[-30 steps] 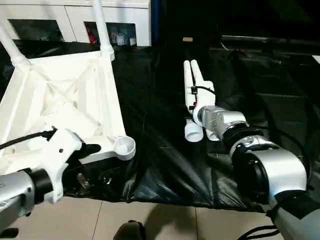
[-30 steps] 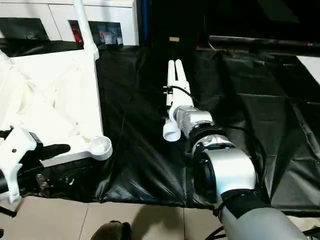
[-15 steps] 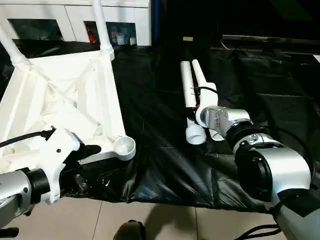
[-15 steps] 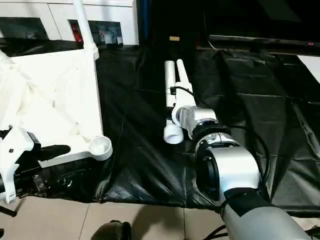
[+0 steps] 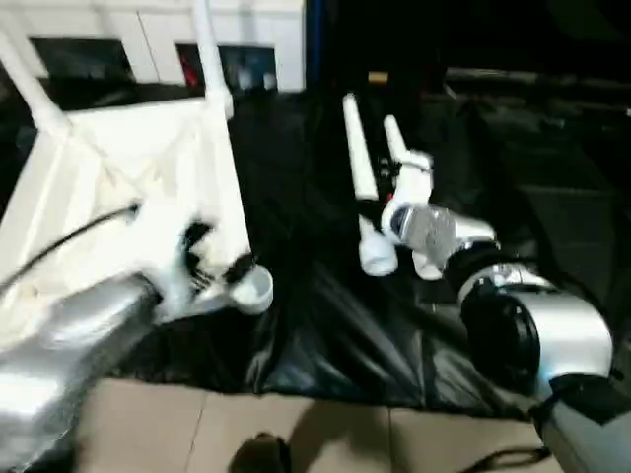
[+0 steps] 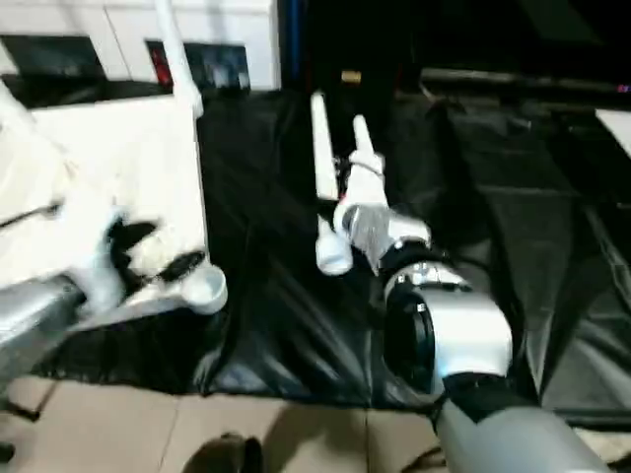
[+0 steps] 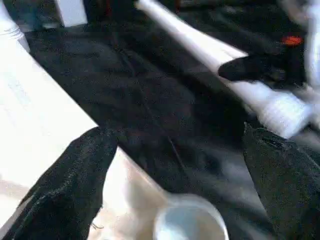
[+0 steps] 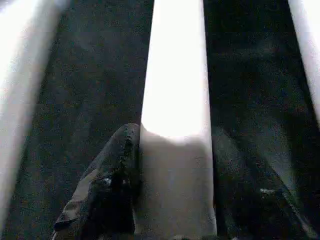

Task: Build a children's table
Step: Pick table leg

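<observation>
The white tabletop (image 5: 118, 158) lies upside down on the left, ribs up, with two legs (image 5: 210, 54) standing in its far sockets. My left gripper (image 5: 219, 251) hovers open over the near corner socket (image 5: 254, 288); in the left wrist view the socket (image 7: 190, 225) sits between the spread fingers (image 7: 70, 185). Two loose legs lie on the black sheet at centre. My right gripper (image 5: 399, 202) is shut on the left one (image 5: 355, 163); the right wrist view shows this leg (image 8: 175, 75) pinched between both fingers. The second leg (image 5: 394, 138) lies just to its right.
A black plastic sheet (image 5: 325, 325) covers the floor and ends in a crumpled front edge before beige tiles (image 5: 325, 434). A white cabinet with glass doors (image 5: 148, 39) stands behind the tabletop. The sheet stretches far and right of the legs.
My left arm has swung forward and up, bringing its open gripper over the near corner socket. The right gripper has closed on the left loose leg, whose far end has swung left.
</observation>
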